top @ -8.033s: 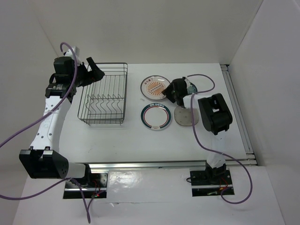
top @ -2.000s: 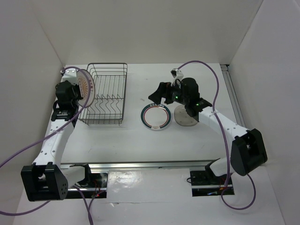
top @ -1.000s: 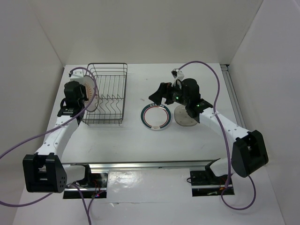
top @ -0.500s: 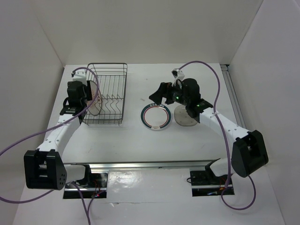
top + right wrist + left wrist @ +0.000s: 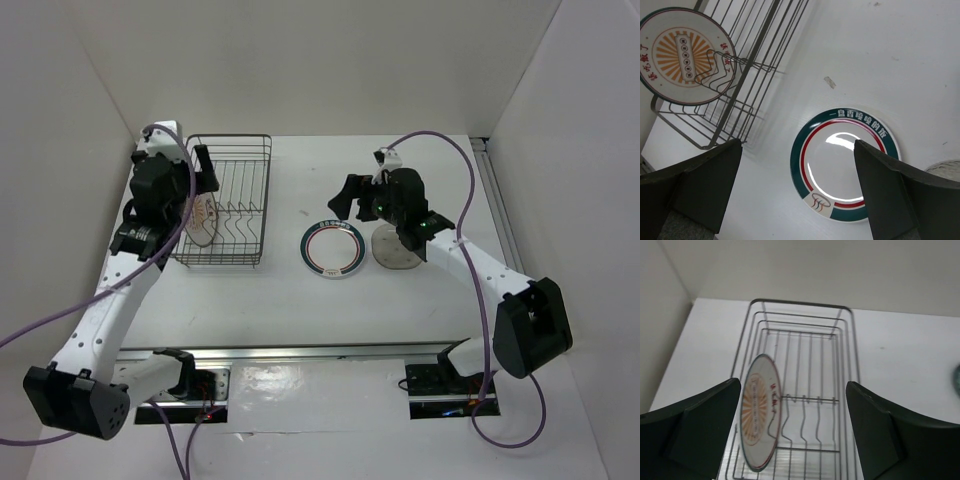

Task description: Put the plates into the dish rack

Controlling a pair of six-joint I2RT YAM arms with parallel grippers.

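Release: left fingers (image 5: pixel 700 425), clamped a second ago on the white round plate with orange sunburst (image 5: pixel 760 412), now gape empty above it, leaving it upright among the prongs of the dark grey wire dish rack (image 5: pixel 800 303), while right fingers (image 5: pixel 695 185) hover wide open, empty, over the green-and-red-rimmed white plate (image 5: pixel 845 162).

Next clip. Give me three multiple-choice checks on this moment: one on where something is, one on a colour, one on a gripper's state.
1. Where is the sunburst plate relative to the dish rack?
A) lying flat beside it
B) standing on edge inside it
C) leaning against its outside

2. What colours rim the plate under the right gripper?
A) blue and yellow
B) plain grey
C) dark green and red

3. The left gripper is:
A) open, holding nothing
B) shut on the sunburst plate
C) shut on a rack wire

Answers:
1. B: the left wrist view shows it upright inside.
2. C: the right wrist view shows a green band with a red ring.
3. A: it stands wide open above the rack, clear of the plate.
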